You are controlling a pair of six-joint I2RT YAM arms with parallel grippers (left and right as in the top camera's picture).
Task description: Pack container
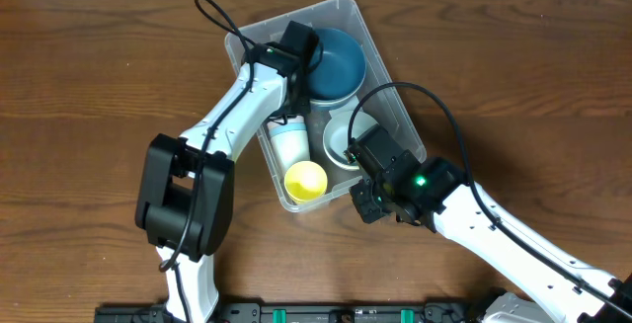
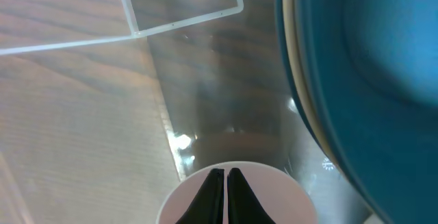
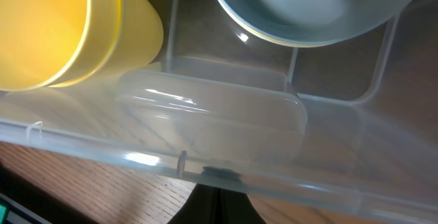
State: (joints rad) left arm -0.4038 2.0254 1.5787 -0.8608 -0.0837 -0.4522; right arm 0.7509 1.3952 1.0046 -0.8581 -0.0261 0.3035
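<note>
- Your left gripper (image 2: 225,174), bottom centre of its wrist view, is clenched empty over a white cup (image 2: 181,203).
- Your right gripper (image 3: 219,193) is clenched at the container (image 3: 102,152) rim, possibly touching it.

Container (image 1: 341,12): clear bin, set diagonally on the wooden table (image 1: 99,66).
Inside: 1 blue bowl (image 1: 341,61) at the far end, 1 pale bowl (image 1: 341,137), 1 white cup (image 1: 289,143), 1 yellow cup (image 1: 305,180) nearest.
Left gripper (image 1: 296,51): beside blue bowl.
Right gripper (image 1: 360,155): at the bin's near rim.

light: bright, even | glare: container (image 3: 147,159) rim | wrist views: blurred
</note>
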